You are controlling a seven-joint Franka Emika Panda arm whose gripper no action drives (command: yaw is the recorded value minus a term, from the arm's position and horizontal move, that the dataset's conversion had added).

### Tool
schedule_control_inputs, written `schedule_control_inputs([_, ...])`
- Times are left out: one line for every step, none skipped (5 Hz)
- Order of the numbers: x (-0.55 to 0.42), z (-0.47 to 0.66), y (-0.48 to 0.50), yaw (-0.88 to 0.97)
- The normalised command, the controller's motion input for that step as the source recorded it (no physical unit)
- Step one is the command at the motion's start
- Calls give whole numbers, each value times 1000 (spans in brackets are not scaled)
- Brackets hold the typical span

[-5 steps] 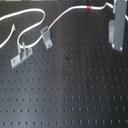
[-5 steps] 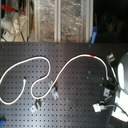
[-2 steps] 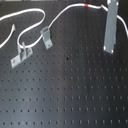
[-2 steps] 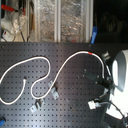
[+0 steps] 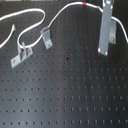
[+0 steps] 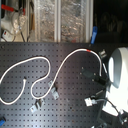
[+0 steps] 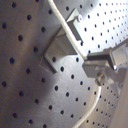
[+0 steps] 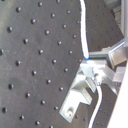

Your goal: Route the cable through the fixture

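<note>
The counter is dark, dull metal full of little holes. The cable looks like smooth white plastic, with a shiny red band. The fixture is plain grey metal, smooth and a bit shiny.

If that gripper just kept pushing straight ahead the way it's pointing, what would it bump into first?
Probably the grey metal fixture right ahead of the gripper, which holds the white cable. Behind it lies the black perforated board. Depth is hard to judge.
</note>
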Motion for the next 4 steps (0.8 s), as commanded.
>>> schedule_control_inputs([-274,0,101,0])
schedule_control_inputs([-145,-1,73,51])
schedule_control_inputs([-108,44,43,0])
schedule_control_inputs([-130,308,-228,0])
